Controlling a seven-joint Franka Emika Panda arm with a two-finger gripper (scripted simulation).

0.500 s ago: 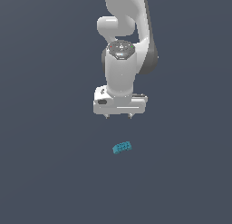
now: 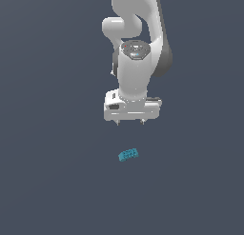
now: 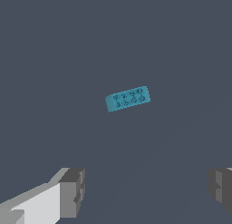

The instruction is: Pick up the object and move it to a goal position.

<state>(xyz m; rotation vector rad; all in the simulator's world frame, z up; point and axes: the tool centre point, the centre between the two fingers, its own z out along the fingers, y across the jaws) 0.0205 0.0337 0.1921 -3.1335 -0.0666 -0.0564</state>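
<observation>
A small teal-blue block [image 2: 128, 155], oblong and studded across its top, lies alone on a flat, dark grey surface [image 2: 52, 181]. In the exterior view it sits slightly askew, its long side tilted up toward the exterior view's right, and it rests below the robot's tool, apart from it and untouched. The wrist view shows the same block [image 3: 128, 99] face-up, two rows of studs visible along its length, with bare grey ground on every side.

Above it hangs the white gripper [image 2: 130, 122] of the Franka arm [image 2: 138, 48], pointing straight down, its two short fingertips just showing under the broad white hand. In the wrist view the grey finger pads [image 3: 72, 192] stand far apart at the two sides of the frame, so the pincer is spread wide and holds nothing; the gap between them [image 3: 147, 191] is clear.

No container of any kind shows in either view, and the block lies in the open on the surface.
</observation>
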